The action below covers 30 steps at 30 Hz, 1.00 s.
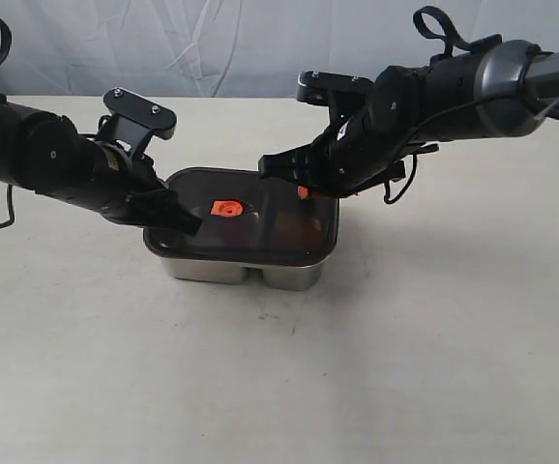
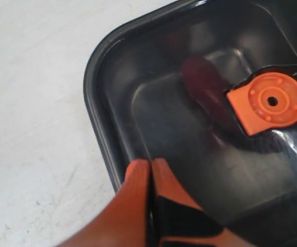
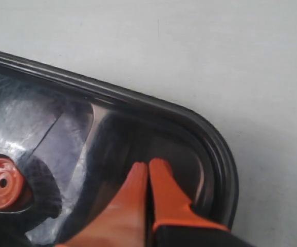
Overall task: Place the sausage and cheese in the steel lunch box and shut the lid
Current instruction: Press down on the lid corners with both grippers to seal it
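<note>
The lid (image 1: pixel 250 220) sat on the box (image 1: pixel 246 270), orange valve (image 1: pixel 226 208) up. The 2 grippers, left (image 2: pixel 150 164) and right (image 3: pixel 148 167), each had fingers pressed together, tips on the lid near opposite corners. The sausage (image 2: pixel 205 90) showed dimly beneath the lid.

Light: was bright, even, diffuse.
Shadows: soft, faint beside the steel lunch box (image 1: pixel 241 272).
Glare: pale streaks lay on the lid (image 2: pixel 189 149) in wrist views.
Focus: wrist foregrounds were blurred; exterior sharp.
</note>
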### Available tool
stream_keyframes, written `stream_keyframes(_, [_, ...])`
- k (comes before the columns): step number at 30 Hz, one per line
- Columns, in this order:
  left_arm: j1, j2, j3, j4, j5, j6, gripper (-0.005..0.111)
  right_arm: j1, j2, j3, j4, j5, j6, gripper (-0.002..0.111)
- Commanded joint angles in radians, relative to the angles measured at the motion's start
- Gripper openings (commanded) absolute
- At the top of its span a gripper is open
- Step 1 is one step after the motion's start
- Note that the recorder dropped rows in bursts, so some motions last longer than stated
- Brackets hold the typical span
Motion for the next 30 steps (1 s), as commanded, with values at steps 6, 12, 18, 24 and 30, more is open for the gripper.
stream_keyframes(6, [-0.006, 0.051, 0.007, -0.025, 0.032, 0.014, 0.0, 0.003, 0.082, 0.003, 0.022, 0.086, -0.007, -0.001])
stream_keyframes(12, [-0.006, 0.051, 0.007, -0.025, 0.042, 0.021, 0.0, 0.003, 0.095, 0.003, 0.053, 0.134, -0.007, -0.001])
stream_keyframes(18, [-0.006, 0.051, 0.007, -0.025, 0.046, 0.023, 0.0, 0.003, 0.042, 0.003, 0.048, 0.223, -0.007, -0.001])
stream_keyframes(24, [-0.006, 0.051, 0.007, -0.029, 0.046, 0.023, 0.0, 0.003, 0.018, 0.003, 0.045, 0.312, -0.007, -0.001])
stream_keyframes(30, [-0.006, 0.041, 0.007, -0.029, 0.025, 0.023, 0.0, 0.003, -0.033, 0.003, 0.023, 0.249, -0.007, -0.001])
